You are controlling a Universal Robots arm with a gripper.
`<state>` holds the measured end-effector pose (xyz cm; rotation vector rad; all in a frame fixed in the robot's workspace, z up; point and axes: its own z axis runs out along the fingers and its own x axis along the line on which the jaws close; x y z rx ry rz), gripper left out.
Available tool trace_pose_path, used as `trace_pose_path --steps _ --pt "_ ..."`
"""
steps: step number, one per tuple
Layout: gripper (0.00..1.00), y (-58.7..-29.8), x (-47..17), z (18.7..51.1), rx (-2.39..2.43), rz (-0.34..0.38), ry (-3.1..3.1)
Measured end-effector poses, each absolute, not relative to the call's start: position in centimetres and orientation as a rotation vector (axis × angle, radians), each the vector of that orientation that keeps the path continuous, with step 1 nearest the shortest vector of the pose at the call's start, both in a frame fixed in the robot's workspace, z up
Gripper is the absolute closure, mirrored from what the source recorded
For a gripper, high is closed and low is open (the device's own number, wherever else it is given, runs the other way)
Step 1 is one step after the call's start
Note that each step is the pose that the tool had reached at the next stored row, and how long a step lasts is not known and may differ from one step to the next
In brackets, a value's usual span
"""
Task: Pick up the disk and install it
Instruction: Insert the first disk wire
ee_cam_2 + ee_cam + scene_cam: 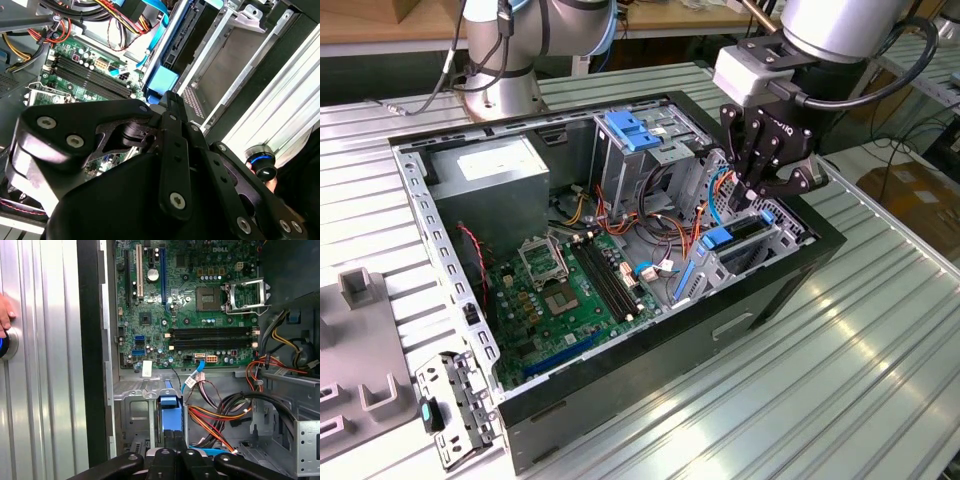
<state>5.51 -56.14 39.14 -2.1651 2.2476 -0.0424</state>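
The disk (pixel 740 232) stands on edge in the drive cage at the exterior view's right end of the open computer case (pixel 820 250), its blue rail tab facing the motherboard. My gripper (pixel 757 200) hangs just above it, fingers pressed together with nothing between them. In the second wrist view the shut gripper (pixel 171 97) reaches down to the disk's blue tab (pixel 163 80), with the disk's dark body (pixel 187 35) beyond it. In the first wrist view the gripper (pixel 173 434) sits right over the blue rail (pixel 168 402); whether it touches the disk is unclear.
A green motherboard (pixel 560 290) and loose coloured cables (pixel 660 235) fill the case floor. A grey power supply (pixel 490 170) sits at the back. A light-blue bracket (pixel 633 130) tops the rear cage. A hand (pixel 5 315) rests by a button on the table. Grey fixtures (pixel 360 290) stand on the exterior view's left.
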Motion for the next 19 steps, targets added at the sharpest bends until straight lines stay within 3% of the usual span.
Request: trace_pose_path --steps 19 --pt "0.89 -56.1 8.8 39.0 -2.166 -0.044 2.248"
